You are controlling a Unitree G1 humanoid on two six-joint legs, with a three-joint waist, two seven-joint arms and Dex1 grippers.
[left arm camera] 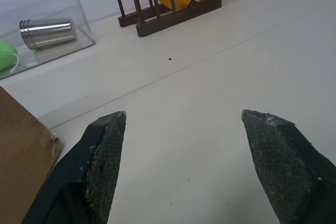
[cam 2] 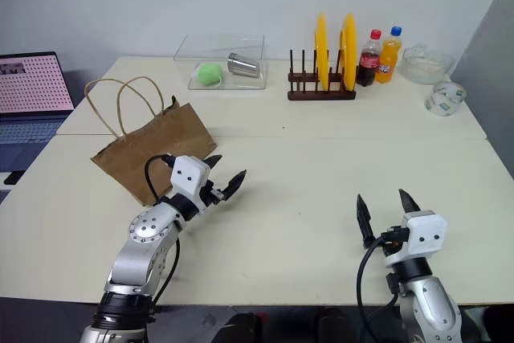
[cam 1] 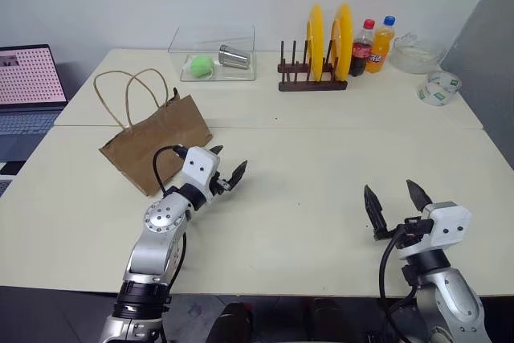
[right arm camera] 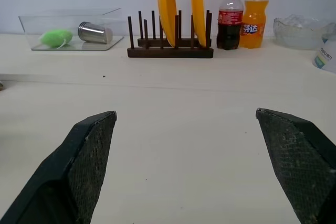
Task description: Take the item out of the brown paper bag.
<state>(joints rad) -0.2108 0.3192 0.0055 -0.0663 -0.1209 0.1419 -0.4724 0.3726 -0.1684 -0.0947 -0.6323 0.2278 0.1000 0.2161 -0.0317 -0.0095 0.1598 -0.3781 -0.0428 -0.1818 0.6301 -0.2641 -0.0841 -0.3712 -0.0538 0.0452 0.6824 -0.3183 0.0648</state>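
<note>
The brown paper bag (cam 1: 152, 144) lies creased on the left part of the cream table, its two tan loop handles (cam 1: 128, 95) standing up behind it. The item is hidden; nothing of it shows outside the bag. My left gripper (cam 1: 227, 163) hovers just to the right of the bag's near corner, pointing right and away from it, open and empty. The bag's edge (left arm camera: 21, 153) shows beside one of its fingers (left arm camera: 107, 150) in the left wrist view. My right gripper (cam 1: 391, 193) stands open and empty over the table's front right, far from the bag.
At the back stand a clear box (cam 1: 213, 52) holding a green ball and a metal cup, a wooden rack with yellow plates (cam 1: 325, 38), a cola bottle (cam 1: 363, 48), an orange soda bottle (cam 1: 381, 44), a glass bowl (cam 1: 416, 54) and a tape roll (cam 1: 438, 88). A laptop (cam 1: 28, 90) sits at left.
</note>
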